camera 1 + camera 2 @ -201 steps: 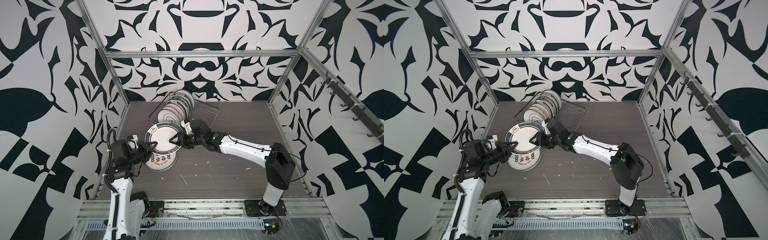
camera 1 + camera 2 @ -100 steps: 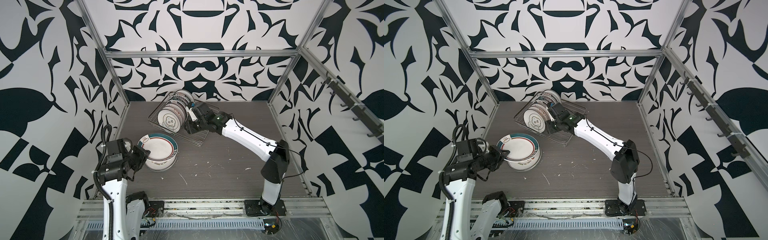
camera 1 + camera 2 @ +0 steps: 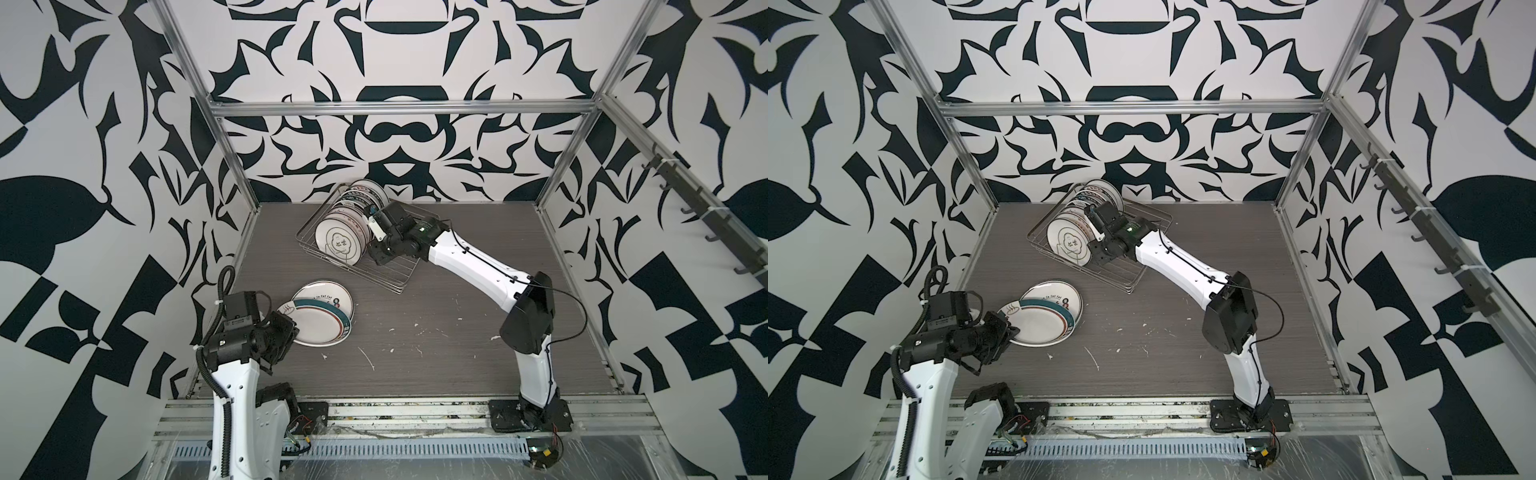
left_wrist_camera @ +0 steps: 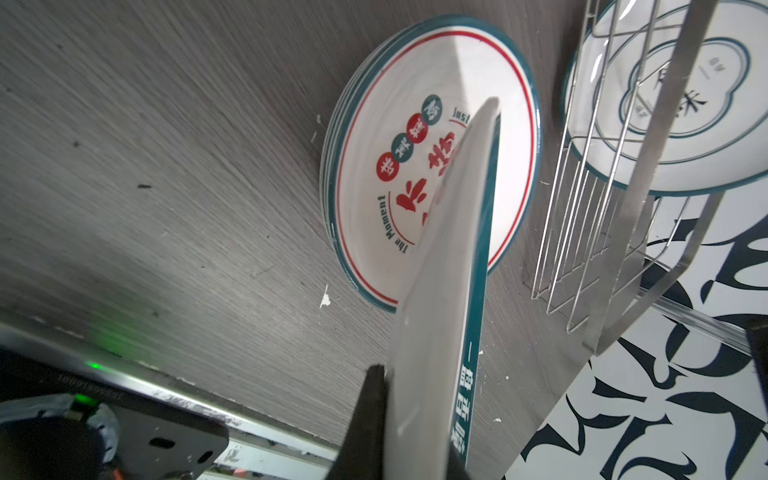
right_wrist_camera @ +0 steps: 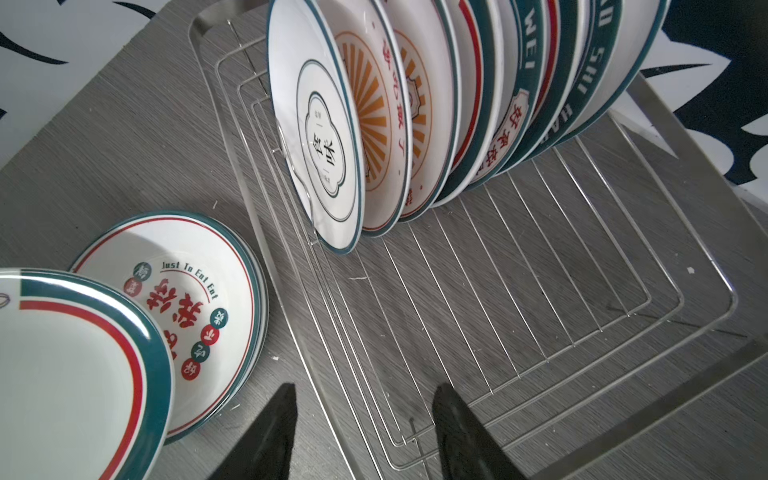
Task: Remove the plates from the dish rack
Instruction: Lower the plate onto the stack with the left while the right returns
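A: Starting on the left: what have the left fingers (image 4: 368, 415) got?

B: They are clamped on the rim of one plate (image 3: 318, 322), which hangs tilted over the stack (image 3: 330, 294) lying on the counter (image 3: 436, 353). Whether its far edge touches the stack, I cannot tell.

A: How should it go down?

B: I would level it first and nudge it toward the rack (image 3: 395, 272), since it overhangs the stack on the arm's side. Then lower slowly and let go only once the weight rests. Released on a tilt, it could slide off or chip a rim.

A: And farther right?

B: The rack stands beyond the stack, its plates (image 5: 490, 83) upright in a row crowded at one end. The front plate (image 5: 324, 137) faces the stack, and the bare half of the wires lies beside the row.

A: The right fingers (image 5: 461, 436)?

B: Parted, nothing between them, hovering over those bare wires and pointed at the row. They would best pinch the front plate by its upper rim and lift straight up, clear of the dividers.
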Action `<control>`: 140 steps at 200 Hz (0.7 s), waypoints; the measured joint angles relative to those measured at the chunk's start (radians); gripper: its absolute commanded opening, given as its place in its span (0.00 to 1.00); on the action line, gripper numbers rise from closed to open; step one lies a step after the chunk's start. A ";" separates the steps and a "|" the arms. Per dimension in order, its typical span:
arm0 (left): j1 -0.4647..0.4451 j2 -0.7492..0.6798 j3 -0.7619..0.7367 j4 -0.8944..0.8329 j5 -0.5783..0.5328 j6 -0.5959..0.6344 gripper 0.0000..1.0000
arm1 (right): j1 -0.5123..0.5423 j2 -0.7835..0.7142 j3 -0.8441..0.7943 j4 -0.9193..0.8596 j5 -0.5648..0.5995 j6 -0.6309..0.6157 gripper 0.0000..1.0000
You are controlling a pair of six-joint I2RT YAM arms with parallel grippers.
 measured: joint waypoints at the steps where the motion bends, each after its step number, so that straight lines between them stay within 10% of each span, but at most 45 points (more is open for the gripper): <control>1: 0.000 0.000 -0.001 0.000 0.000 0.000 0.00 | 0.000 0.000 0.000 0.000 0.000 0.000 0.57; 140: 0.000 -0.005 -0.113 0.119 -0.018 -0.014 0.15 | -0.037 0.002 0.003 0.008 -0.076 -0.006 0.57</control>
